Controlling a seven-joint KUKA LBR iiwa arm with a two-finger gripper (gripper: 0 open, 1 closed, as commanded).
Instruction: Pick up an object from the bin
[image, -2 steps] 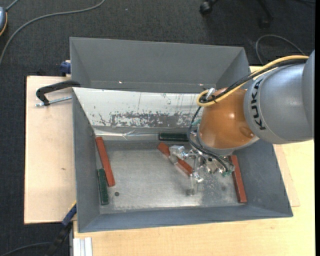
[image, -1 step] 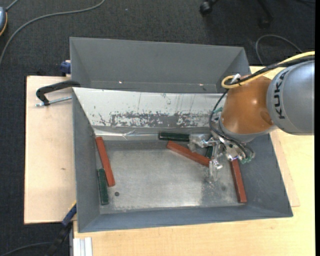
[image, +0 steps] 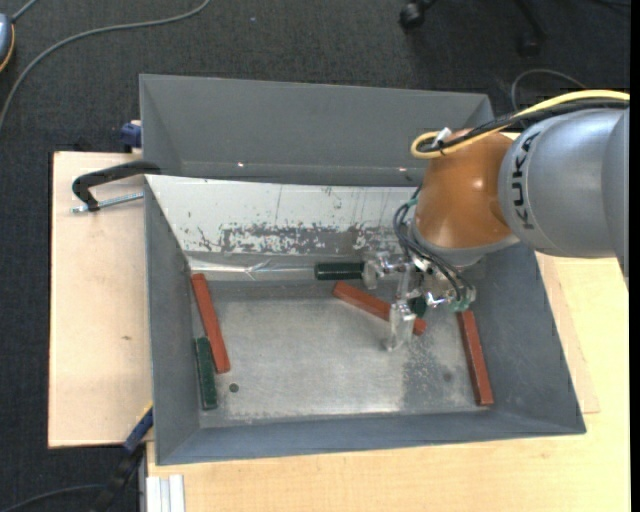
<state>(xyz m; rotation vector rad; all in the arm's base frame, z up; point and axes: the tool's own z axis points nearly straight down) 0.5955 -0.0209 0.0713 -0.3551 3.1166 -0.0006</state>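
Toward the back right of the bin floor, a short red-orange bar (image: 358, 298) is lying slantwise on the metal, and our gripper (image: 404, 322) is hanging over its right end. We cannot tell whether it is clenched or released. We are judging the bar light, stiff and smooth, best taken across its narrow sides near the middle. Just behind it a dark green cylindrical piece (image: 338, 270) is lying. The grey bin (image: 300, 130) is also holding a red bar (image: 211, 322) and a green bar (image: 206, 374) along its left wall, and a second red bar (image: 476, 356) along its right.
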